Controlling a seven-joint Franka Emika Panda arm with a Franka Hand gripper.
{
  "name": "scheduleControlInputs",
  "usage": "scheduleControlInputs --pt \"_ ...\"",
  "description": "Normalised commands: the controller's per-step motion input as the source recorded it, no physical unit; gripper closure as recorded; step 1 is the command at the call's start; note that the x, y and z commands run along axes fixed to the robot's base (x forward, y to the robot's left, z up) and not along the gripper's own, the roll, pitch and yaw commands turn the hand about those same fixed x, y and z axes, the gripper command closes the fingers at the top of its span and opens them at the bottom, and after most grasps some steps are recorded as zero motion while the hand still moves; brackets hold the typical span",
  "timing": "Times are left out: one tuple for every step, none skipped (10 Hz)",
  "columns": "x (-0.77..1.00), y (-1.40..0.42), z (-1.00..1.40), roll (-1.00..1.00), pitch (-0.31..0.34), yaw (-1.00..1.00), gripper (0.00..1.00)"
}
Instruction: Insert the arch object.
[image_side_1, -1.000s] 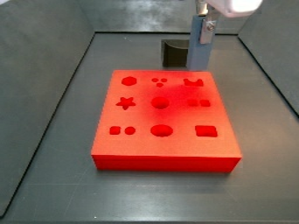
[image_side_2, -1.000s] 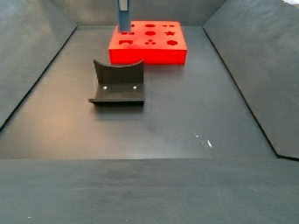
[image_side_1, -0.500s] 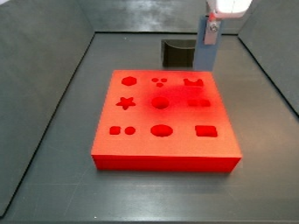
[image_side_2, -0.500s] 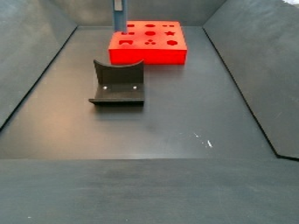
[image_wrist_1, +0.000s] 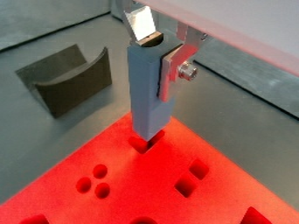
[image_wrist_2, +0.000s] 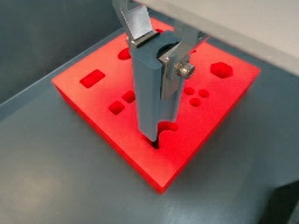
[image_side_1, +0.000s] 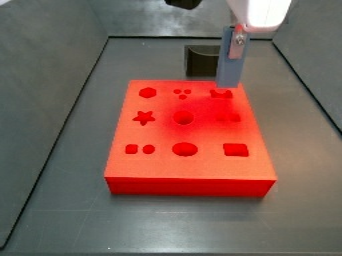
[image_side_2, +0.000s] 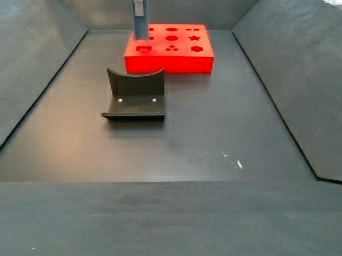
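Note:
My gripper (image_wrist_1: 158, 54) is shut on the arch object (image_wrist_1: 149, 96), a tall grey-blue block held upright with a curved U-shaped notch in its upper end. The silver fingers (image_wrist_2: 177, 66) clamp its upper part. Its lower end hovers just above a recess near one edge of the flat red board (image_wrist_1: 228, 188). In a side view the block (image_side_1: 230, 65) stands over the arch-shaped recess (image_side_1: 221, 94) at the board's far right. In a side view from afar the gripper (image_side_2: 138, 12) is at the board's (image_side_2: 171, 45) near left corner.
The dark fixture (image_side_2: 134, 95) stands on the grey floor apart from the board; it also shows behind the board (image_side_1: 201, 58) and in a wrist view (image_wrist_1: 61, 79). Several other shaped recesses dot the board (image_wrist_2: 100, 92). Grey walls ring the floor.
The gripper has come down and slightly toward the board with the block, so the block's lower end is now just above the arch-shaped recess. Board and fixture have not moved.

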Motion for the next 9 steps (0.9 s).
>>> scheduleControlInputs --pt "0.00 -0.03 -0.19 0.01 0.000 0.38 1.00" --pt "0.06 -0.03 -0.13 0.04 0.009 0.00 1.00" --pt "0.00 0.00 -0.15 0.10 0.036 -0.08 1.00" --pt "0.00 0.00 -0.15 0.13 0.079 -0.19 1.00" --pt "0.01 0.00 -0.13 0.13 0.121 -0.32 1.00" --pt "0.02 0.00 -0.14 0.14 0.124 -0.35 1.00" --pt "0.00 0.00 -0.10 0.08 0.046 -0.23 1.00" --pt "0.01 0.00 -0.03 0.04 0.011 -0.09 1.00" --pt "0.07 0.00 -0.02 0.01 0.006 0.00 1.00"
